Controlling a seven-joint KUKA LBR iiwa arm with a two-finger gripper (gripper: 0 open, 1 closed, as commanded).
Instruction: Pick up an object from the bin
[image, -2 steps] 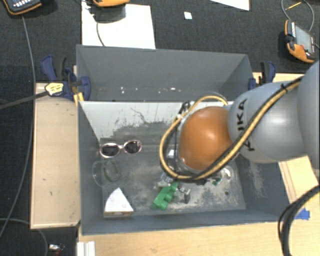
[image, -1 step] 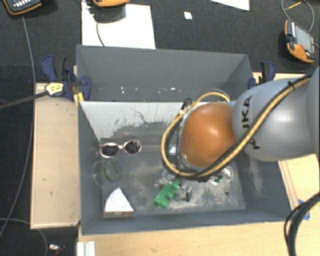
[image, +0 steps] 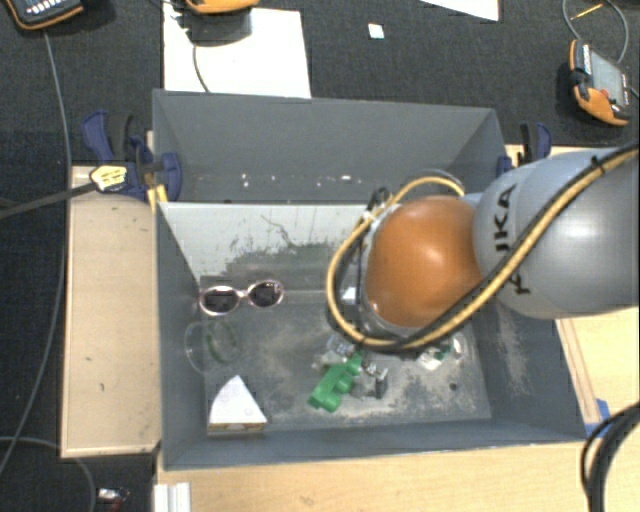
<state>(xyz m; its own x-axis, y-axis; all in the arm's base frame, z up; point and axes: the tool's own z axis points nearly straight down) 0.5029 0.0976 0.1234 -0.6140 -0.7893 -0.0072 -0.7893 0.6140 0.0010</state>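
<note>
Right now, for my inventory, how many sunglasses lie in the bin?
1: the sunglasses lie near the bin's left wall; the arm could hide more.

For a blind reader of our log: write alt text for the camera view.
A robot arm reaches from the right into a grey metal bin, its hand low beside a green plastic piece near the front wall. At the left lie sunglasses, a clear glass and a white wedge.

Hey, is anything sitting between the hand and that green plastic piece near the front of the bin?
Nothing visible does. The hand is low, right by the upper end of the green plastic piece. The pale-rimmed sunglasses and the white wedge-shaped block lie apart, toward the view's left.
</note>
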